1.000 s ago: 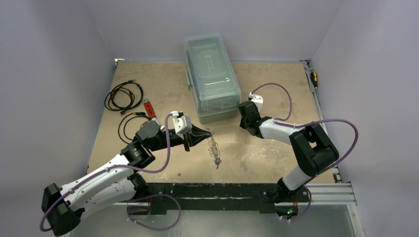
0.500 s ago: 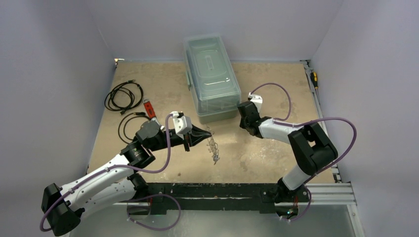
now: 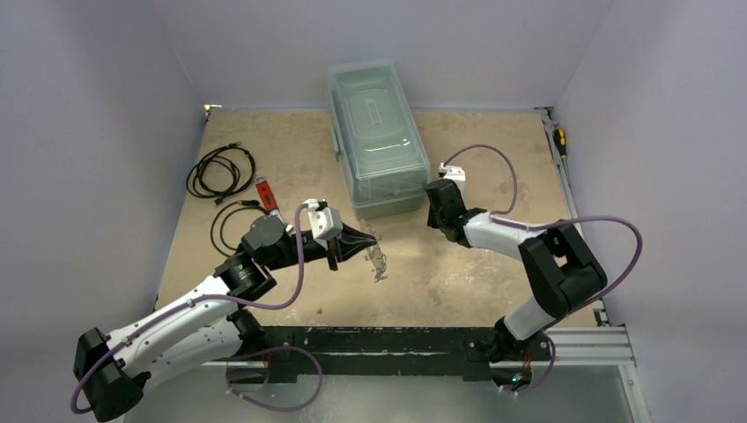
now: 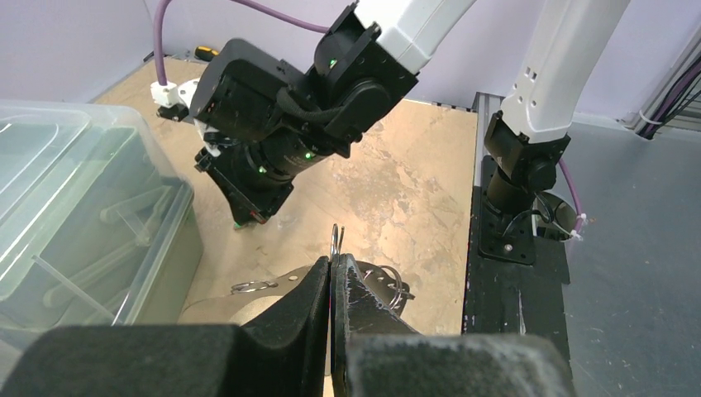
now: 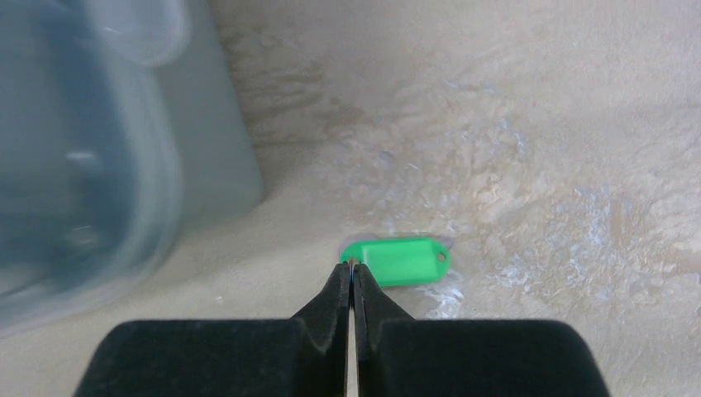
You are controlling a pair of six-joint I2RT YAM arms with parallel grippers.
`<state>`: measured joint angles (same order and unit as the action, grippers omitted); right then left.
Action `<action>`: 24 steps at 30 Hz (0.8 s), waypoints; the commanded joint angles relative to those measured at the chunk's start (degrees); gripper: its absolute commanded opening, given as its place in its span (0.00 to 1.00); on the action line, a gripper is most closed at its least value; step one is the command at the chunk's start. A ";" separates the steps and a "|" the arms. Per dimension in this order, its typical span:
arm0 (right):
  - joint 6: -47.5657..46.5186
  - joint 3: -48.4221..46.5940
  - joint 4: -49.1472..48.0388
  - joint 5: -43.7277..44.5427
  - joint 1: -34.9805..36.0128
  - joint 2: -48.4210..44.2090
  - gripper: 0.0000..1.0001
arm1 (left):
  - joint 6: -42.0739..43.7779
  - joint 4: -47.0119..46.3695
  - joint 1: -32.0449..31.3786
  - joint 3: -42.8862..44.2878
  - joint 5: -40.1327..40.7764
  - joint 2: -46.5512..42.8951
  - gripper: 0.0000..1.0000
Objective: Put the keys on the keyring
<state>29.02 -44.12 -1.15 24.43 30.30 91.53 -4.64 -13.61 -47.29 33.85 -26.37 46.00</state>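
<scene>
Right wrist view: the right gripper [image 5: 351, 266] has its jaws pressed together. The tips seem to pinch the near end of the green key [image 5: 398, 260], whose plastic head lies flat on the table [image 5: 537, 124] and runs toward 3 o'clock from them. A clear storage box [image 5: 107, 141] fills the 10 o'clock side.

From the top external view, the left gripper [image 3: 364, 236] is likewise closed tight, clamped on the keyring [image 3: 380, 263], which trails toward 5 o'clock from its tips. On its own wrist view a thin wire pokes up at 12 o'clock from between the fingers, with small rings to either side. The right gripper sits well apart, at about 2 o'clock from the keyring.

My judgement is that the task is at an early stage: the loop is held, one key is gripped at most, and nothing is threaded on yet. No blue key shows in any view.
</scene>
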 commanded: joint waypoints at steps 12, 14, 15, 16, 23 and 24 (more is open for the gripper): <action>-19.26 1.83 -1.46 -19.90 -0.23 -20.22 0.00 | 2.60 -1.42 0.07 1.18 -0.18 -2.05 0.00; -21.24 2.07 -1.36 -22.90 -0.24 -22.26 0.00 | 2.62 -1.38 0.08 1.22 -0.17 -2.17 0.00; -22.22 2.18 -1.25 -24.11 -0.25 -23.13 0.00 | 2.69 -1.34 0.09 1.22 -0.13 -2.14 0.00; -23.02 2.25 -0.97 -25.61 -0.21 -24.09 0.00 | 2.76 -1.26 0.08 1.22 -0.09 -2.22 0.00; -25.14 3.08 -0.98 -37.16 -0.13 -28.50 0.00 | 2.81 -1.14 0.08 1.22 -0.09 -2.27 0.00; -25.29 3.56 -1.70 -39.24 -0.14 -29.19 0.00 | 2.95 -1.08 0.09 1.22 -0.14 -2.31 0.00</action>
<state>6.74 -41.67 -0.91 -4.75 30.30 64.88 -3.16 -12.34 -47.29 33.85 -26.37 44.86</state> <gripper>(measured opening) 0.011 0.009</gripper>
